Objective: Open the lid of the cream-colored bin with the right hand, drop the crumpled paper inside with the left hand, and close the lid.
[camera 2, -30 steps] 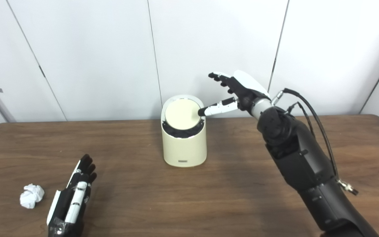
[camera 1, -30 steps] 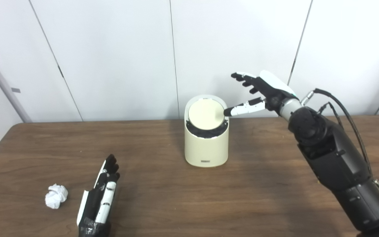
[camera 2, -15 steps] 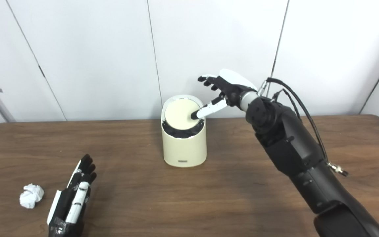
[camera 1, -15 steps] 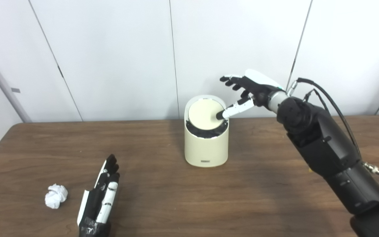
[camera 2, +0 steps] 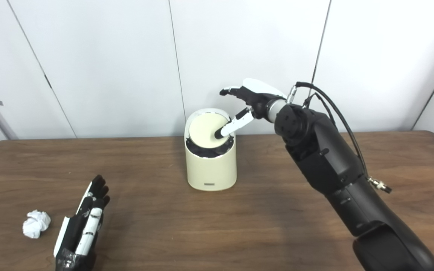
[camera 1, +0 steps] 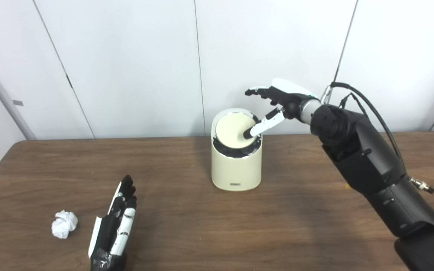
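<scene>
One cream-colored bin [camera 1: 236, 162] is seen standing upright near the middle of the table [camera 1: 202, 226], its long axis vertical and its small label turned toward the camera. Its round lid [camera 1: 234, 130] is tilted, the face angled up and toward the viewer, with a dark gap showing below the lid's near edge. The right robot hand [camera 1: 277, 103] is held over the bin's right rim, fingers spread and nothing gripped; the thumb tip is laid against the lid's right side. One crumpled paper [camera 1: 64, 224] is found lying on the table at the front left, well apart from the bin. The left robot hand [camera 1: 115, 226] is held on edge above the table just beside the paper, to its right, fingers extended and pointing away toward the wall, empty. Two hands, one bin, one paper ball are counted.
</scene>
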Controlling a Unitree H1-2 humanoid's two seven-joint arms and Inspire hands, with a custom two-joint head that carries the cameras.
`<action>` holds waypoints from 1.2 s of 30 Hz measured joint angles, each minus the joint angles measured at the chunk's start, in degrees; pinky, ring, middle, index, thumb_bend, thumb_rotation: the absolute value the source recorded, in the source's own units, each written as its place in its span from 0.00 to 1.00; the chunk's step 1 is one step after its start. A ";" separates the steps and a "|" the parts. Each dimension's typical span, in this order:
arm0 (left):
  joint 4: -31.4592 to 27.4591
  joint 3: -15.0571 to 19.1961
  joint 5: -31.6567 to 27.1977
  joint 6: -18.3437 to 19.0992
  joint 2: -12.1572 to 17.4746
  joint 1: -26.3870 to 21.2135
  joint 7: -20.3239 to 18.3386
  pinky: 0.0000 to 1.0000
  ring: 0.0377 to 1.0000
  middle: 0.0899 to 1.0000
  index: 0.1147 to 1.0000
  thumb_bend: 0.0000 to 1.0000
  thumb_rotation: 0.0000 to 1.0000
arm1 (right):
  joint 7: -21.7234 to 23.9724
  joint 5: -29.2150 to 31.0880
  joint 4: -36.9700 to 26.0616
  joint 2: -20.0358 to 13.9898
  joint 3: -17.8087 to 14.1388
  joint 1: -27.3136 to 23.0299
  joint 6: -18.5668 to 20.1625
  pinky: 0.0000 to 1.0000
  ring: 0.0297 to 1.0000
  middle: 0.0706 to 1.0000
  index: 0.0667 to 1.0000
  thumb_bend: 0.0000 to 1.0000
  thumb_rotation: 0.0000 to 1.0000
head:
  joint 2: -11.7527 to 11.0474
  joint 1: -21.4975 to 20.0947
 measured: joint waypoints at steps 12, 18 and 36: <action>0.24 0.13 0.21 -0.83 -0.37 -0.25 0.04 1.00 1.00 1.00 1.00 0.31 0.67 | 0.44 -1.71 1.33 1.02 2.11 -1.47 -0.11 0.81 0.90 0.92 0.89 0.88 0.43 | 0.35 0.18; 0.36 0.24 0.22 -1.06 -0.49 -0.39 0.05 1.00 1.00 1.00 1.00 0.31 0.69 | 0.41 -1.71 1.88 1.29 2.17 -1.48 -0.35 0.86 0.91 0.92 0.89 0.87 0.43 | 0.44 0.09; 0.77 0.52 0.29 -2.03 -1.17 -0.95 0.28 1.00 1.00 1.00 1.00 0.31 0.71 | 0.40 -2.21 4.32 1.38 3.46 -1.48 -1.32 0.94 0.92 0.92 0.90 0.87 0.43 | 1.14 0.44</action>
